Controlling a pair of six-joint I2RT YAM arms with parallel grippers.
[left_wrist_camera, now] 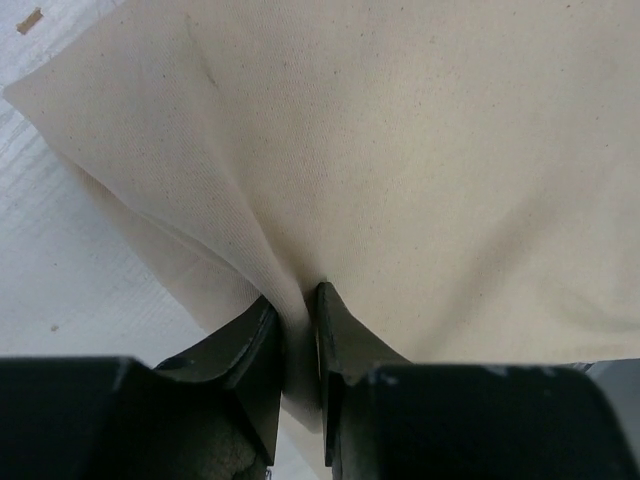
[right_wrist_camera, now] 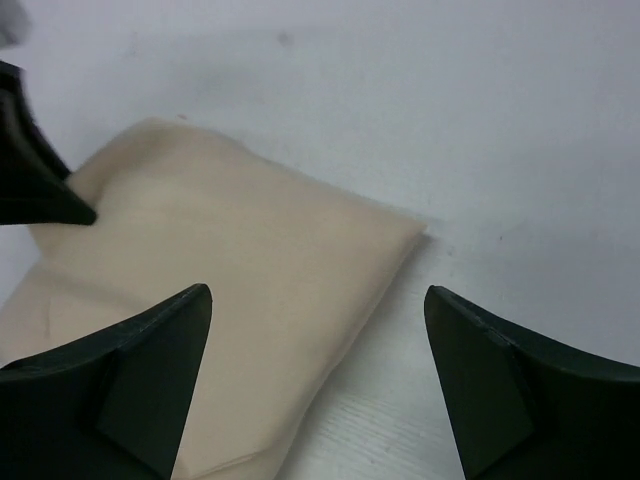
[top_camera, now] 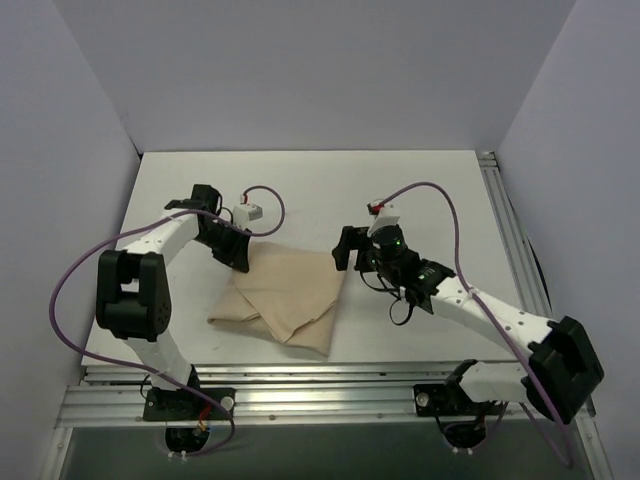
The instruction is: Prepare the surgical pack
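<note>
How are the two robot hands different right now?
The left gripper has its fingers squeezed shut on a fold of the tan cloth, while the right gripper has its fingers spread wide and grips nothing. The left gripper is at the cloth's left side. The right gripper is by its right corner. Both have black fingers and are close to the same cloth.

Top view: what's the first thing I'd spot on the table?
A folded tan cloth bundle lies at the front of the white table, left of centre. The left gripper is shut on a fold at its far-left edge, while the right gripper hangs open by its far-right corner.
</note>
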